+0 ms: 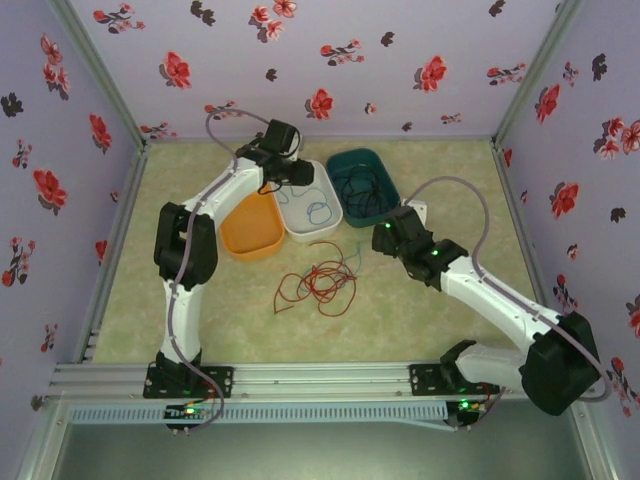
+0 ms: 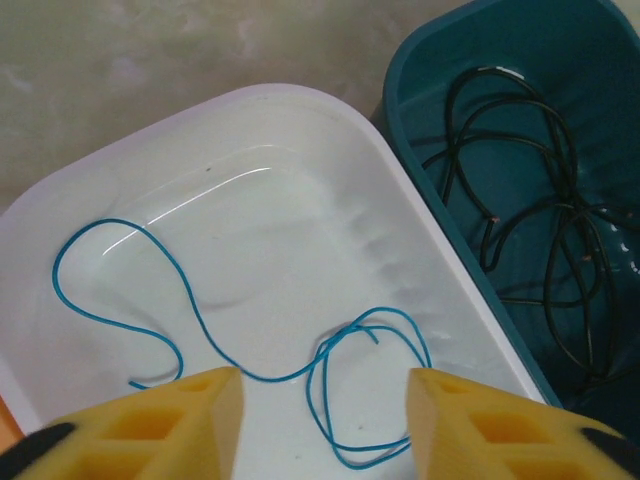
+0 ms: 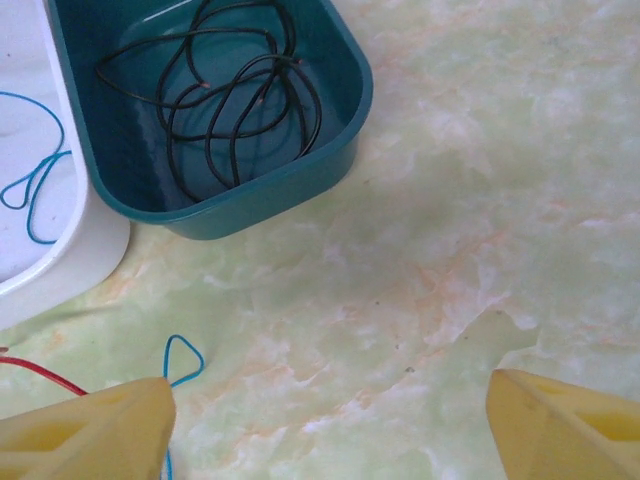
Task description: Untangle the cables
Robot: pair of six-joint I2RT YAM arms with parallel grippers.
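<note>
Marble tabletop [image 1: 420,300]: left tool [image 2: 322,405] released over blue cable [image 2: 187,295]; right tool [image 3: 330,405] released, seemingly empty.

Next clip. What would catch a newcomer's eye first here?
A loose tangle of mostly red cables lies on the bare table. Behind it, side by side, stand an orange tray, a white tray holding one blue cable, and a teal tray holding a heap of black cables.
</note>
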